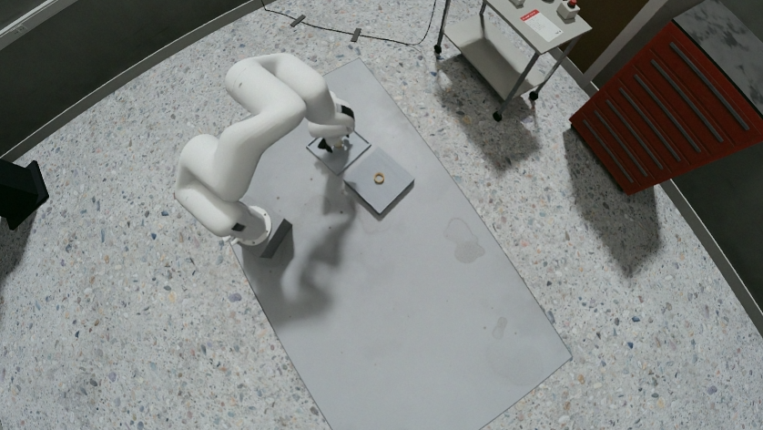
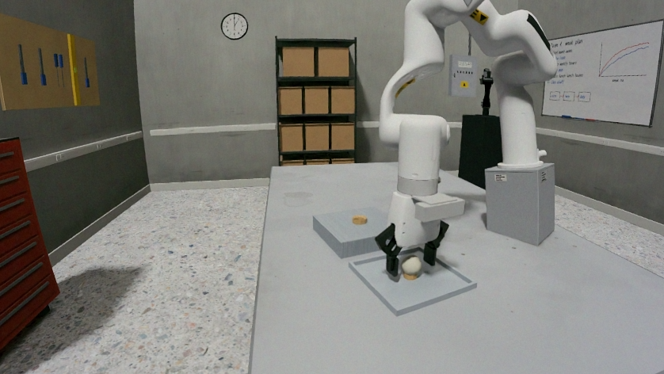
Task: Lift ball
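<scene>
Your gripper (image 2: 411,260) has its fingers spread wide, one on each side of the white ball (image 2: 411,265), gripping nothing. You'll find the ball on its tan ring (image 2: 410,276) in the shallow near tray (image 2: 420,295).

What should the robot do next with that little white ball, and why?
Probably close the jaws on the ball. The gripper hangs open with a black finger on each side of the ball, which sits on its ring in the shallow tray. Nothing is gripped yet, so lifting now would likely leave the ball behind.
</scene>
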Available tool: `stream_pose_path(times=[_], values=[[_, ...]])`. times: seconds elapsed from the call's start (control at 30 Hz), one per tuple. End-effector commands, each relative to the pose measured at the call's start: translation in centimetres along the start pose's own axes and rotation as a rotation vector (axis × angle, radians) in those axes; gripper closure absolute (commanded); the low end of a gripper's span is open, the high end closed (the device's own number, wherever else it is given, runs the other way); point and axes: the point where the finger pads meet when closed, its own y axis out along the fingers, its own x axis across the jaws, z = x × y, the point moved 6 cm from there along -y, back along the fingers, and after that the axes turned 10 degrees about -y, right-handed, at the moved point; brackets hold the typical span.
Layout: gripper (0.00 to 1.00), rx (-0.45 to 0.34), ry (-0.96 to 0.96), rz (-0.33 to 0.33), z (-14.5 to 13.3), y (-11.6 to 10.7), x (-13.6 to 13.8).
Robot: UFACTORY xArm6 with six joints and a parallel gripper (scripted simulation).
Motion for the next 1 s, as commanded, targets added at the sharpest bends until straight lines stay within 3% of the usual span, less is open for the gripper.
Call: stream_pose_path(times=[0.0, 0.1, 0.13, 0.6, 0.83, 0.97], values=[[0.00, -0.002, 0.001, -0.005, 0.0, 0.0, 0.2], [0.00, -0.002, 0.001, -0.005, 0.0, 0.0, 0.2], [1.00, -0.002, 0.001, -0.005, 0.0, 0.0, 0.2], [1.00, -0.002, 0.001, -0.005, 0.0, -0.3, 0.2], [1.00, -0.003, 0.001, -0.006, 0.0, -7.1, 0.1], [1.00, -0.002, 0.001, -0.006, 0.1, -7.9, 0.1]])
